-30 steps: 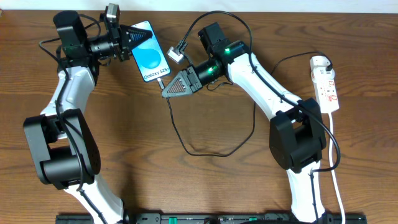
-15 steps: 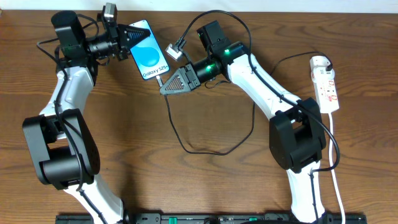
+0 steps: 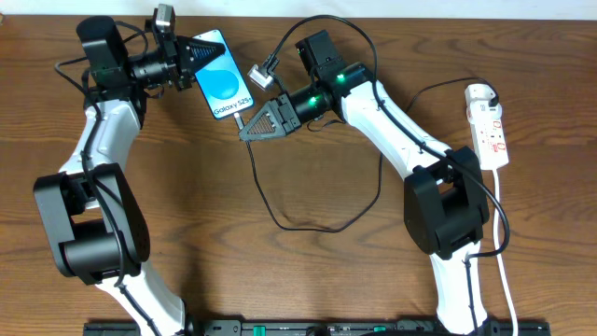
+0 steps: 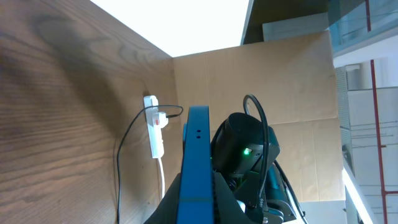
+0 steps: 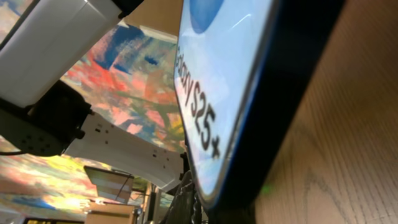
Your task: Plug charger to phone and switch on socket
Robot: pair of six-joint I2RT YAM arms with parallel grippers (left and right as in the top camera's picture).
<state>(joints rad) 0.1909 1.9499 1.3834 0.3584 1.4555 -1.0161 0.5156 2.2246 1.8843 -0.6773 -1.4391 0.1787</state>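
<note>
The phone, blue screen up with "Galaxy S25+" text, is held off the table at the back left. My left gripper is shut on its top end; the left wrist view shows its blue edge between the fingers. My right gripper is shut at the phone's lower end, on the tip of the charger, a thin black cable. The plug tip itself is visible. The phone screen fills part of the right wrist view. The white socket strip lies at the far right.
The black cable loops across the table's middle and runs to the socket. A white cord trails from the strip toward the front. A grey camera is mounted by the right wrist. The strip also shows in the left wrist view.
My right gripper has moved slightly up and left, closing in on the phone's lower end. The phone has shifted a little toward the back. The last half second shows no movement.
</note>
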